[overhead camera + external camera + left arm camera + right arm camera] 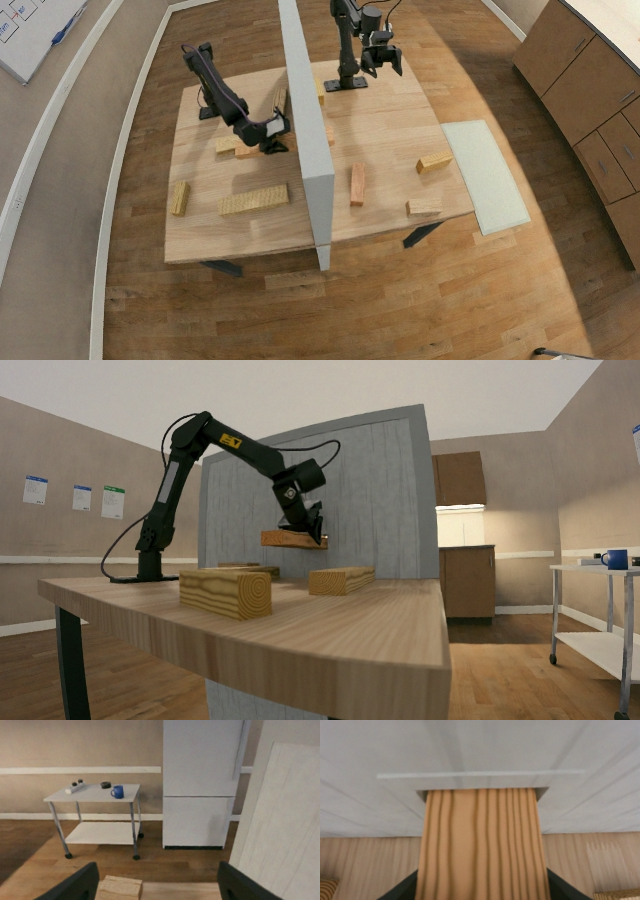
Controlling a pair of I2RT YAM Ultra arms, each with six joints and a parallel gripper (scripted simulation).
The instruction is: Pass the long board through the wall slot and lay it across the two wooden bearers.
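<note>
Going left to right in the top view. A short yellow block (180, 198) (225, 592) is lying near the table's (240, 240) (280, 640) outer edge. Another yellow block (226, 145) is showing beyond the near end of the long board. A wide yellow block (253, 199) (342, 581) is lying between the short one and the wall.

Right gripper (274, 147) (317, 541) (482, 890): its fingers are standing partway open, gripping the long orange board (248, 150) (295, 539) (481, 844) by its sides. The board is hanging level above the table and running through the slot (422, 796) in the grey wall (311, 130) (370, 490) (281, 820) (481, 748); its far end is poking out beyond. Whether it is touching the slot's edges, I can't tell. A brown block (280, 101) is lying close to the wall.

Across the wall, a yellow block (319, 91) is sitting just beside it, and a reddish block (357, 184) is lying farther along. Left gripper (385, 72) (158, 881): raised, standing mostly open, holding nothing. A pale block (423, 207) and a yellow block (434, 162) are lying toward the far edge.
</note>
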